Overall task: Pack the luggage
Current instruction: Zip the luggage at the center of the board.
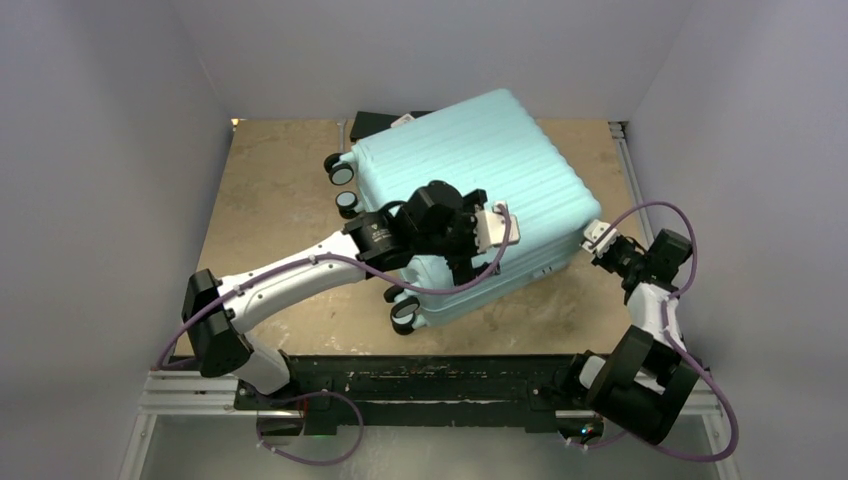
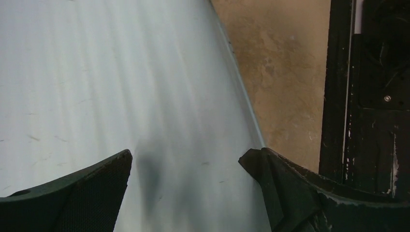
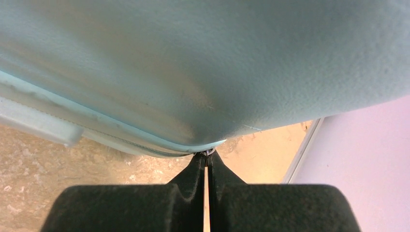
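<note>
- Top external view: the luggage [image 1: 520, 160] lies flat and closed on the table [image 1: 270, 200], in the middle to far half, turned askew to the table edges.
- Its wheels [image 1: 342, 173] line the edge facing about 8 o'clock, and the opposite end faces about 2 o'clock. I judge the long axis to run 8 to 2, though the shell looks nearly square from above.
- The ribbed shell faces up. The seam side faces 5 o'clock, towards the arms.
- Left pincer [image 2: 186, 157]: spread wide and empty, over the near part of the shell. I cannot tell whether it touches the shell.
- Right pincer [image 3: 207, 157]: closed tight, its tips right at the seam under the rounded corner at about 4 o'clock. A small glint sits between the tips. It may be a zip pull, but it is too small to tell.
- Risk: if the right pincer pulls along the seam, the case could swing or slide on the smooth table, because nothing is clamping it down.
- Risk: the closed tips hold very little, so they could slip off the seam and skid under the curved corner.
- Risk: the left arm reaches across the shell with its cable looped low, so a sudden shift of the case could knock the wrist or snag the cable.
- Risk: pressing down with spread fingers on a ribbed, rounded shell could push the case towards 11 o'clock.
</note>
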`<state>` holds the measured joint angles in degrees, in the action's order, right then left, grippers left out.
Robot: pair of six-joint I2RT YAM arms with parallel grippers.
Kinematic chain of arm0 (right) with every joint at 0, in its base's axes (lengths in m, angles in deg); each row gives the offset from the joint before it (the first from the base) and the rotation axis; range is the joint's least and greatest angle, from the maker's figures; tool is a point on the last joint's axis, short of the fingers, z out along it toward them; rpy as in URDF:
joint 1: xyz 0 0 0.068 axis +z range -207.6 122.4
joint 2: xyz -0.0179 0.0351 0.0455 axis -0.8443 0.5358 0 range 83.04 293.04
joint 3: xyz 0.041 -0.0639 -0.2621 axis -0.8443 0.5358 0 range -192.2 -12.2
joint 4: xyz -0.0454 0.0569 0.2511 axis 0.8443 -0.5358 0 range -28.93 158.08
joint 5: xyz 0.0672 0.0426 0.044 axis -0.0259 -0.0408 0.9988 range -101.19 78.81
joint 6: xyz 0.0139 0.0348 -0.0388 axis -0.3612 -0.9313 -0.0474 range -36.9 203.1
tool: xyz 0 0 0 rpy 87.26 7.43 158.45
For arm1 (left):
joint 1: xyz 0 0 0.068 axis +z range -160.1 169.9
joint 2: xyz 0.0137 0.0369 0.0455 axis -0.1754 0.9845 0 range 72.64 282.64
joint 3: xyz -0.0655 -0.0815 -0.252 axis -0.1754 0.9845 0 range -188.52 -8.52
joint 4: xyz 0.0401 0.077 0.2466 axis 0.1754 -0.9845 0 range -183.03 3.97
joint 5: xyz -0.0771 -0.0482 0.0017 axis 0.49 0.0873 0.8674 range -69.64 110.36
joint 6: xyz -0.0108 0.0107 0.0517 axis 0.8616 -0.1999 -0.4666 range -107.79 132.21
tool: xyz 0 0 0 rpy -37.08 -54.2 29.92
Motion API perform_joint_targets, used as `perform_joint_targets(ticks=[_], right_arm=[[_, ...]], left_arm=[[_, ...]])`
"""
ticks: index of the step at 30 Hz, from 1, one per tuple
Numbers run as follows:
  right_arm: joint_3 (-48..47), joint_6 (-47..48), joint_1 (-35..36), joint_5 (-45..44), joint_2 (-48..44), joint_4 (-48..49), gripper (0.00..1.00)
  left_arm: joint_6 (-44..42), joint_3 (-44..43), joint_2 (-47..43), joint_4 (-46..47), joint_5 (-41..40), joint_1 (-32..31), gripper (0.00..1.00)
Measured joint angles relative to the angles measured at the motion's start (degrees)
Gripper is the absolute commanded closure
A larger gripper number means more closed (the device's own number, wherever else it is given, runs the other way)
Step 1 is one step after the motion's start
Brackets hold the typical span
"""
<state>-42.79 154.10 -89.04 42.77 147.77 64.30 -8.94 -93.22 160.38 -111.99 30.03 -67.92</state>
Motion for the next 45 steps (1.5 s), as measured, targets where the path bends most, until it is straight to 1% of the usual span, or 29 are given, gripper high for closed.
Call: perform_joint_targets(ticks=[4, 8, 9, 14, 18, 21, 25, 29, 35, 40, 45], right_arm=[[1.7, -5.0, 0.0, 0.0, 0.0, 4.8, 1.0], [3.0, -11.3, -0.6, 0.5, 0.6, 9.5, 1.0], [3.0, -13.2, -1.1, 1.4, 1.4, 10.6, 1.0], [2.7, -19.6, -2.9, 5.4, 5.0, 14.4, 1.0], [2.3, -23.2, -3.0, 5.6, 6.6, 16.8, 1.0], [2.3, -25.8, -3.0, 5.2, 7.3, 18.6, 1.0], [2.3, -29.4, -2.7, 3.3, 7.6, 20.8, 1.0], [3.0, -34.0, -1.8, -0.5, 7.5, 24.7, 1.0], [4.5, -39.9, -1.1, -4.0, 7.1, 29.4, 1.0], [5.3, -42.1, -0.8, -5.1, 7.8, 32.8, 1.0], [5.9, -42.6, -0.4, -6.4, 10.0, 38.3, 1.0]], left_arm=[[-1.1, 4.8, 0.2, 3.7, -0.3, -3.0, 0.01], [-2.6, 6.3, 0.2, 6.5, -1.0, -3.3, 0.01], [-2.9, 6.5, 0.3, 7.0, -1.1, -3.4, 0.03], [-4.7, 6.5, 2.4, 9.0, -1.1, -3.5, 0.21], [-5.8, 6.5, 3.9, 11.2, -1.2, -3.9, 0.34], [-6.9, 6.6, 4.5, 13.2, 0.0, -4.4, 0.4], [-7.6, 6.7, 5.1, 15.2, 0.5, -4.5, 0.42], [-8.1, 7.0, 5.6, 16.6, 0.6, -4.5, 0.44], [-8.4, 7.1, 6.1, 17.7, 0.9, -4.5, 0.45], [-8.5, 7.1, 6.2, 18.2, 1.1, -4.5, 0.46], [-8.5, 7.1, 6.4, 19.2, 1.6, -4.5, 0.46]])
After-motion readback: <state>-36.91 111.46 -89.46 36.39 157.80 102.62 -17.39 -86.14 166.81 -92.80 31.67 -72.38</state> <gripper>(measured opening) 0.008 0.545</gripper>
